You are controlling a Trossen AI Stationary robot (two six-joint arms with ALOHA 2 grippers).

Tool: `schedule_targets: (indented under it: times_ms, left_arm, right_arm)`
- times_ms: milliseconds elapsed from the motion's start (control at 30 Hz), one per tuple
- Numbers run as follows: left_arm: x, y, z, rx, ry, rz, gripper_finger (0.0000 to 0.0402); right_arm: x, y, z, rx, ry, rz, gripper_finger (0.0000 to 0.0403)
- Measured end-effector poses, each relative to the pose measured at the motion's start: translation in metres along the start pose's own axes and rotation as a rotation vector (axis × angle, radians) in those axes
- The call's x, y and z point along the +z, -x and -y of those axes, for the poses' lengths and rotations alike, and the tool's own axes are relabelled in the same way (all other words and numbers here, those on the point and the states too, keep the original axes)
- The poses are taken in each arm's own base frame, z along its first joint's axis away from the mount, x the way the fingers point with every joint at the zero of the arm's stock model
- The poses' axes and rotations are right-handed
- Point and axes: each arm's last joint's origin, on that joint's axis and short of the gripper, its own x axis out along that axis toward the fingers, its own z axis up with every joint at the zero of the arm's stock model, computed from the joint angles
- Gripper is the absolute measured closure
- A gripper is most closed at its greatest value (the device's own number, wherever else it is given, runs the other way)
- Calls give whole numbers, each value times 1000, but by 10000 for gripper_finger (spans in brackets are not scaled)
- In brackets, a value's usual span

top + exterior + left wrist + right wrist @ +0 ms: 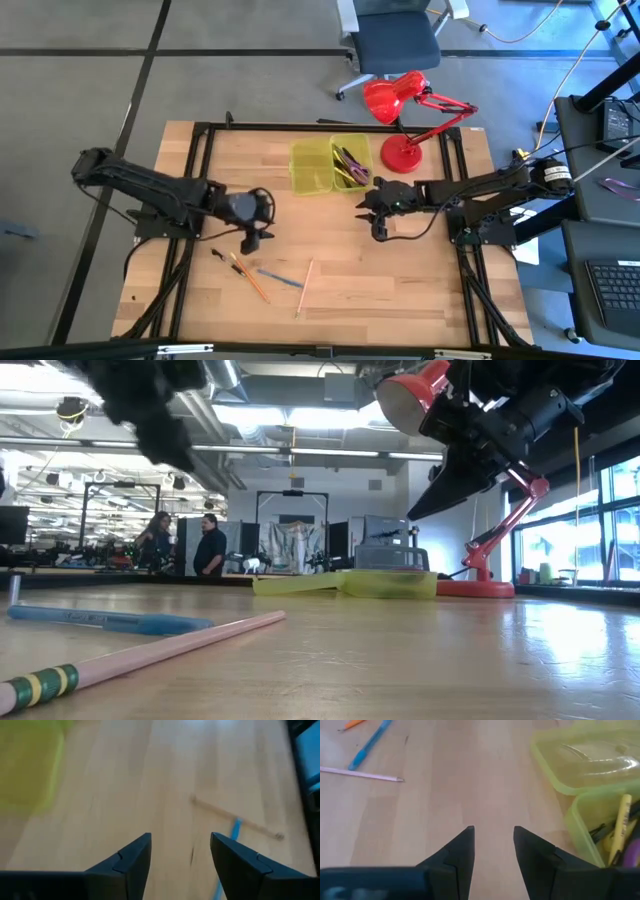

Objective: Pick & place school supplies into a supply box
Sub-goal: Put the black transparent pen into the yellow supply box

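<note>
My left end effector hangs over the bench, left of centre, just above the loose supplies. Fingers spread apart, nothing btwn them, bare wood under the gap.

My right end effector sits right of centre, just in front of the supply box, pointing toward bench centre. Its fingers stand apart w/ a narrower gap, nothing gripped.

Supply box lies open flat near the far edge, about mid-width, two yellow-green halves side by side. Left half looks empty as far as I can see. Right half holds several items: a yellow pencil, some dark pens, something purple, can't tell exactly what.

Still loose on the bench, all toward the near edge, left of centre:
- small dark item, nearest the left edge, too small to ID
- orange pencil, lying diagonal, just beside the dark item
- blue pen, right of the orange one, roughly parallel to the near edge
- pale pink pencil, right of the blue pen, slanted; low view shows a green-and-yellow band at its end

Red desk lamp stands at the far edge, base just beside the box's right half, w/ head leaning over it.

Low view: two people standing far back in the room, well apart from the bench.
</note>
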Motion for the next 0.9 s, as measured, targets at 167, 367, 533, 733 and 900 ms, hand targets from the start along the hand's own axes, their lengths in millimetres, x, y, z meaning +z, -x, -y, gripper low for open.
schedule_targets:
  times_ms: [167,367,533,733,900]
  left_arm:
    - [-20,7,22,23,3,-151,214]
    - [-57,2,41,73,-61,-430,224]
    - [-78,-8,51,118,-89,-618,231]
    - [-94,-25,59,156,-128,-736,238]
    - [-103,-40,59,215,-144,-798,243]
  right_arm:
    - [0,0,4,-14,-11,0,262]
    - [0,0,6,-17,-16,-2,262]
    - [0,0,6,-17,-17,-1,262]
    - [0,0,6,-17,-46,-1,262]
    - [0,0,6,-17,-48,-1,262]
